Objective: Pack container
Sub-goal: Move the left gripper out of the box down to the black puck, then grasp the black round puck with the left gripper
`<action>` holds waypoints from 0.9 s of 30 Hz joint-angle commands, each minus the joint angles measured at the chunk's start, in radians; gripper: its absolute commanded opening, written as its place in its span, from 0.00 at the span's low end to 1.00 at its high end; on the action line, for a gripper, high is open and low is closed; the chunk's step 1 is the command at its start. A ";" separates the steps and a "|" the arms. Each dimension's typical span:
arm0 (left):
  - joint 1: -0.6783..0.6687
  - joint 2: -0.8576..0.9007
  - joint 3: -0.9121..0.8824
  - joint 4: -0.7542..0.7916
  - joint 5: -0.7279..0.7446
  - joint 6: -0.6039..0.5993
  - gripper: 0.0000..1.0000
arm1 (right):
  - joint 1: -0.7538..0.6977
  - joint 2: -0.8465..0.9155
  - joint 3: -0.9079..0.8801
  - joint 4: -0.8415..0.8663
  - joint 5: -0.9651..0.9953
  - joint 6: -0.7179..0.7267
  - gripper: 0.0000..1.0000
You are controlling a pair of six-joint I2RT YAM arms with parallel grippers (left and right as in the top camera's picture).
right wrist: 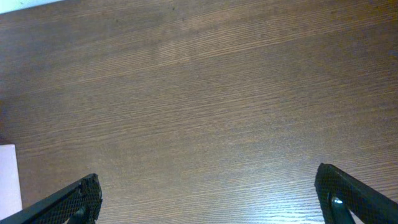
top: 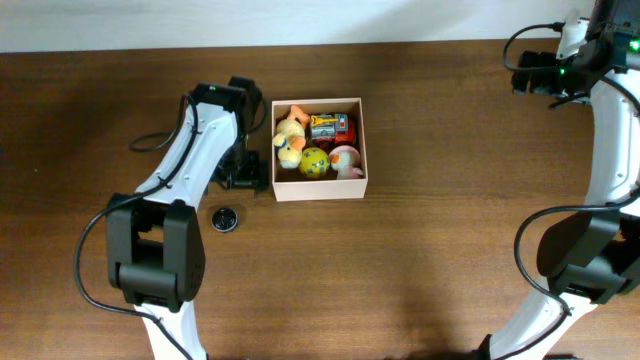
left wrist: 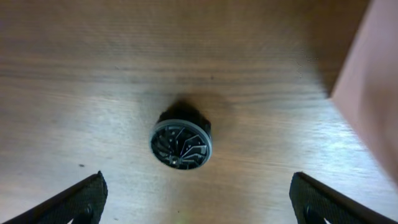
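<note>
The container (top: 320, 190) is a square white-walled cardboard box at the table's middle. It holds several toys: a yellow duck (top: 289, 130), a yellow ball (top: 314, 161), a red toy car (top: 331, 127) and a pink toy (top: 346, 160). A small black round wheel-like toy (top: 226, 219) lies on the table left of and in front of the box; it also shows in the left wrist view (left wrist: 181, 142). My left gripper (top: 240, 178) is open and empty just left of the box, its fingers (left wrist: 198, 202) wide apart short of the wheel. My right gripper (right wrist: 208, 196) is open and empty at the far right back.
The container's wall shows blurred at the right edge of the left wrist view (left wrist: 373, 93) and as a white corner in the right wrist view (right wrist: 9, 177). A black cable (top: 160, 142) loops beside the left arm. The table is dark brown wood.
</note>
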 commanded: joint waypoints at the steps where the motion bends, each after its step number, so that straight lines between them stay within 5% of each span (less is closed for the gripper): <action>1: 0.036 -0.010 -0.091 0.039 0.056 0.047 0.96 | 0.000 -0.024 0.011 0.000 0.006 0.009 0.99; 27: 0.065 -0.010 -0.369 0.275 0.099 0.135 0.92 | 0.000 -0.024 0.011 0.000 0.005 0.009 0.99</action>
